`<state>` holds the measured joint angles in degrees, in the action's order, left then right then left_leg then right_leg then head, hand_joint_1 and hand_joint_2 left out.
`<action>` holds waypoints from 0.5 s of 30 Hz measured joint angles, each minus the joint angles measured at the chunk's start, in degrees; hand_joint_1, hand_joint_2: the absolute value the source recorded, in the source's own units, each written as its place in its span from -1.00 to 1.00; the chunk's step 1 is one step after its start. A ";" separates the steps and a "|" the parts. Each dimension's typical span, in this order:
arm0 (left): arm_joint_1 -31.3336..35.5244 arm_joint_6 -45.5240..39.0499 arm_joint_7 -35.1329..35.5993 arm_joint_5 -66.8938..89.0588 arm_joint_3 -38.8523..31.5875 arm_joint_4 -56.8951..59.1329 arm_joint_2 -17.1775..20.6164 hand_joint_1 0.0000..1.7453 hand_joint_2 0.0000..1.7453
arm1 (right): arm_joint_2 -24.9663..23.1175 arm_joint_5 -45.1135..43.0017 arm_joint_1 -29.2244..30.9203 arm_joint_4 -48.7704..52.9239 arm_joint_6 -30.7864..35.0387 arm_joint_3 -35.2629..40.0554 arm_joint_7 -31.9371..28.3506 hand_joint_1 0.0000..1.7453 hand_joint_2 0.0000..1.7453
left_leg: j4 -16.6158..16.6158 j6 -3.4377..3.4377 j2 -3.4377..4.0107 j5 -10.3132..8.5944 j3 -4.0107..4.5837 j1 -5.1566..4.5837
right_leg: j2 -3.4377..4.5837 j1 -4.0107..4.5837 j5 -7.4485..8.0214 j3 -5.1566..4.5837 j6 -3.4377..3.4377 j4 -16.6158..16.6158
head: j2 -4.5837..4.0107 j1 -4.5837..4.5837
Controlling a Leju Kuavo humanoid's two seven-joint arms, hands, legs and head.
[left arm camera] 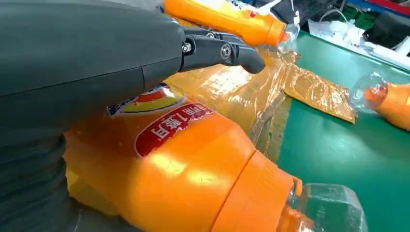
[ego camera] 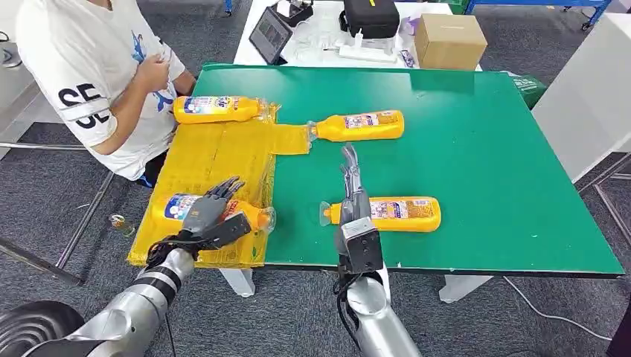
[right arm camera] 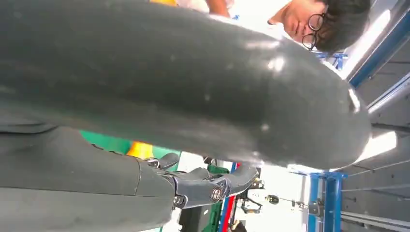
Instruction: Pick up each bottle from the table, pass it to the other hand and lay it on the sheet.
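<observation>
Several orange bottles with clear caps lie on their sides. One bottle (ego camera: 216, 109) lies at the far end of the yellow sheet (ego camera: 216, 152). A second bottle (ego camera: 173, 206) lies at the sheet's near end, under my left hand (ego camera: 212, 204), whose fingers (left arm camera: 222, 50) stretch out straight above the bottle (left arm camera: 183, 159) without closing on it. Two more lie on the green table (ego camera: 484, 163): a far bottle (ego camera: 359, 126) and a near bottle (ego camera: 387, 213). My right hand (ego camera: 351, 190) stands open beside the near bottle's cap end, its fingers (right arm camera: 212, 186) extended with nothing in them.
A person in a white shirt (ego camera: 97, 67) sits at the table's far left corner, close to the sheet. Behind the green table a white table carries a cardboard box (ego camera: 449, 41), a tablet (ego camera: 269, 33) and a black case (ego camera: 370, 16). Bare green surface spreads to the right.
</observation>
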<state>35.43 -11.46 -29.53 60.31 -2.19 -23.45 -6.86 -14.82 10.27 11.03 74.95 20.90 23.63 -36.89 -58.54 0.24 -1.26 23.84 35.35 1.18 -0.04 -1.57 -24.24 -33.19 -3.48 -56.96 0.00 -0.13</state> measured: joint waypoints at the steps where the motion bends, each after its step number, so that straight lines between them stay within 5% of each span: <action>1: -0.28 1.50 -0.31 -0.95 -0.04 0.00 -0.26 -1.00 1.00 | -0.02 0.02 0.00 -0.02 -0.09 -0.05 0.00 -1.00 -1.00 | 0.00 0.00 0.01 0.00 0.00 0.00 | 0.00 0.00 0.01 -0.01 -0.01 0.00 | 0.00 -0.02; 15: 0.22 9.43 -1.60 -5.36 -0.11 -0.22 -1.29 -1.00 1.00 | -0.09 0.02 0.03 -0.98 -0.61 -0.90 0.00 -1.00 -1.00 | 0.00 0.01 -0.03 -0.05 -0.08 0.00 | -0.03 0.01 0.03 0.11 0.01 0.00 | 0.00 -0.02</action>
<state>35.65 -2.03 -31.12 54.95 -2.30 -23.67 -8.15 -14.91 10.29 11.06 73.96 20.28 22.73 -36.89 -58.54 0.25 -1.29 23.79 35.27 1.18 -0.08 -1.56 -24.22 -33.08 -3.47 -56.96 0.00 -0.15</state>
